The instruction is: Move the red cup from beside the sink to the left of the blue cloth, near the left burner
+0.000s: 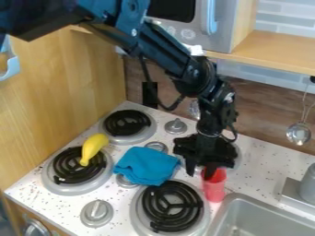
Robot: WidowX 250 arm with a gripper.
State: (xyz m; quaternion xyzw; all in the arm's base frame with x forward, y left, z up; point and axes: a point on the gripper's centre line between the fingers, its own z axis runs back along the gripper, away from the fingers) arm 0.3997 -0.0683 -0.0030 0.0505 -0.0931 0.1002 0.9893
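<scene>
The black gripper [201, 173] hangs straight down at the stove's right side, open, its two fingertips apart. It is at the top of a red cup [214, 186], overlapping the rim; whether it touches the cup cannot be made out. The cup stands upright between the front right burner and the sink. A folded blue cloth [146, 165] lies left of the gripper, in the middle of the stove top. A yellow banana [93, 148] rests on the front left burner [64, 171].
Black coil burners are at the front right [172, 206] and back left [126, 122]. Metal knobs [96, 213] stand up between them. The sink [265, 216] is at the lower right with a grey faucet [307, 186]. A metal ladle [299, 133] hangs at the back wall.
</scene>
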